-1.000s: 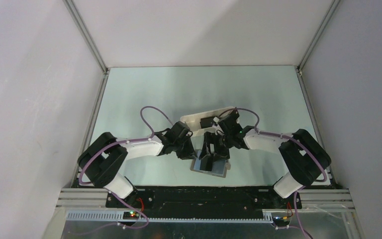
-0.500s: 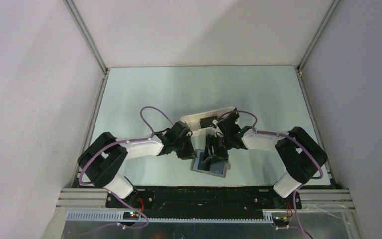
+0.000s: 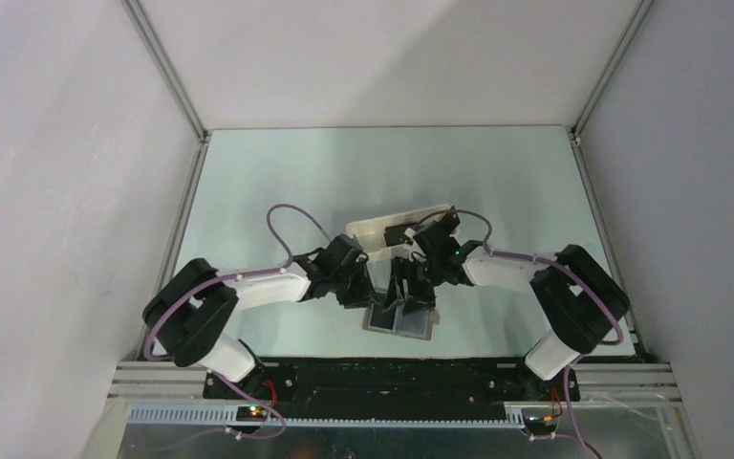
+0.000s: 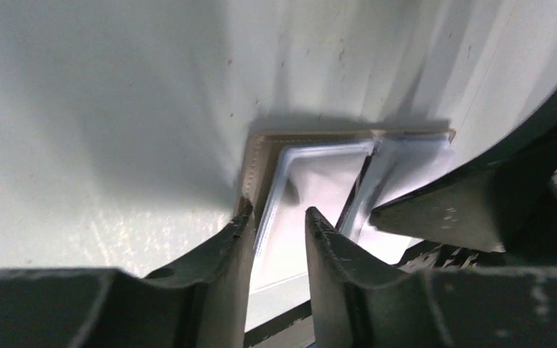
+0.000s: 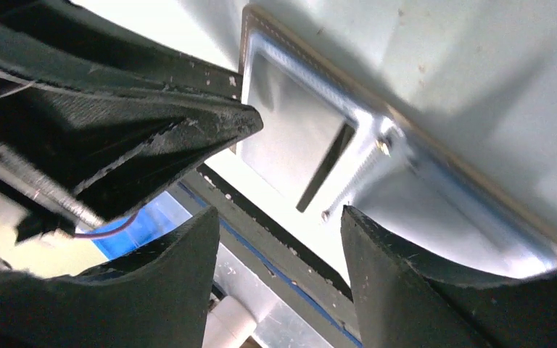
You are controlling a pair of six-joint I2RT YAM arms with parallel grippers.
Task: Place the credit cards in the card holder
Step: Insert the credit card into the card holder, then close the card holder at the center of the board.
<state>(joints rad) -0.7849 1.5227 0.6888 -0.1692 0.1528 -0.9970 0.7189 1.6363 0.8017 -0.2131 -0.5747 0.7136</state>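
- Jaws of left gripper (image 4: 277, 212): a little apart; tips down at the 9 o'clock side of the card holder (image 3: 399, 325); nothing pinched
- Jaws of right gripper (image 5: 279, 214): wide apart; nothing between; hanging over the card holder from its 12 o'clock side
- Card holder: open and flat on the table (image 3: 277, 191), at 6 o'clock, close to the arm bases; light blue pockets facing up
- White tray (image 3: 363, 229): near, at 12 o'clock from the card holder; one dark credit card (image 3: 398, 234) inside, partly hidden by the right arm
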